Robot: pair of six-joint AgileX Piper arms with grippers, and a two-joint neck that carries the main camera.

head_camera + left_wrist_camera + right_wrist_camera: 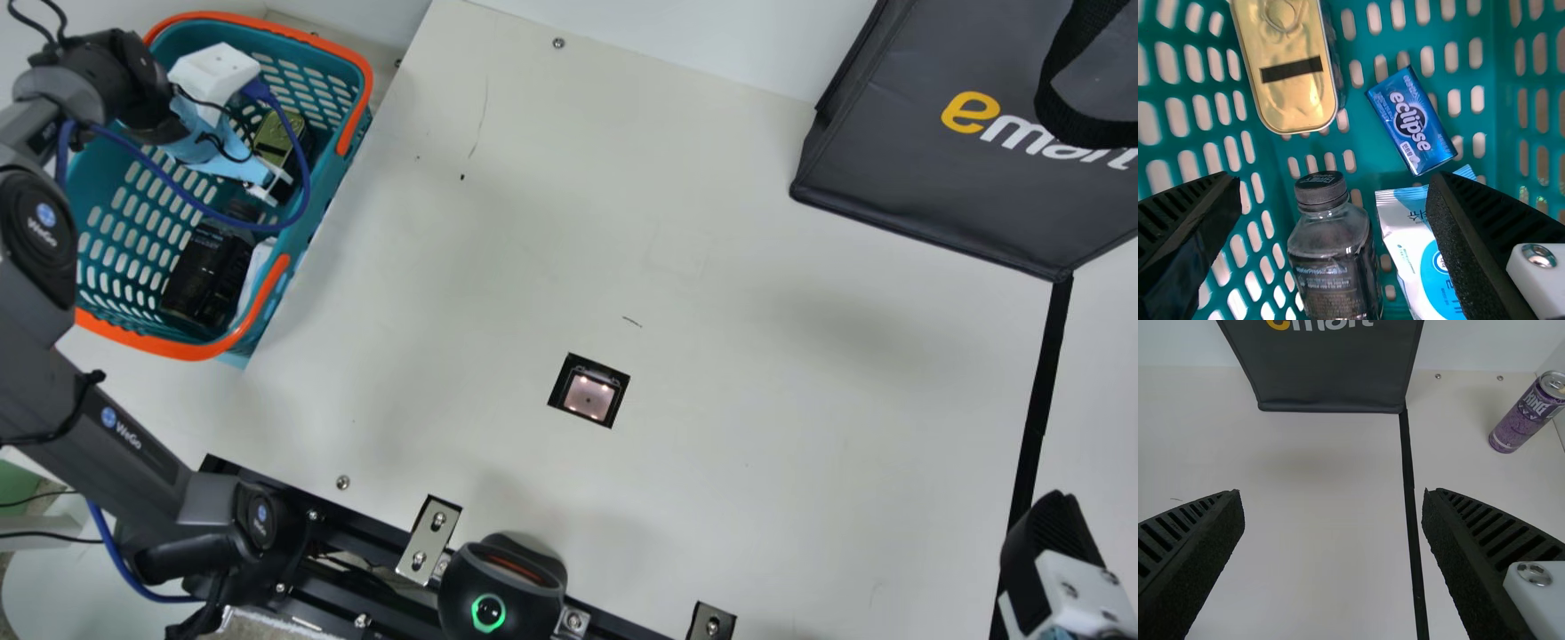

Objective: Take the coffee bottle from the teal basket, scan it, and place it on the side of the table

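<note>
Lying below left tool (276, 188): coffee bottle (1333, 267)

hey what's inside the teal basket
The coffee bottle, a gold tin, a blue box and a white packet. The left gripper covers part of the packet; that part can't be seen.

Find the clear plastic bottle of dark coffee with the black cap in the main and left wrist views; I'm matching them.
Main view: the bottle is at left, low in the orange-rimmed teal basket.
Left wrist view: bottom edge, left of centre.
Shared landmark: gold rectangular tin, above the cap in both.
</note>
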